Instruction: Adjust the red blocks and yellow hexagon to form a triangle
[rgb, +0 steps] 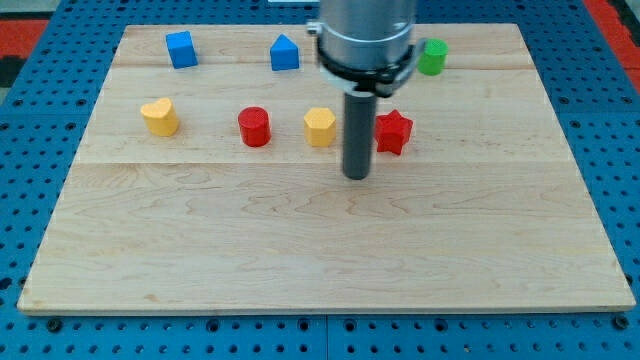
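Observation:
A red cylinder, a yellow hexagon and a red star lie in a near-straight row across the upper middle of the wooden board. My tip rests on the board just below the gap between the yellow hexagon and the red star, touching neither. The rod hides the space between those two blocks.
A yellow heart sits at the row's left. A blue cube and a blue house-shaped block lie near the view's top. A green cylinder sits at the top, right of the arm's body.

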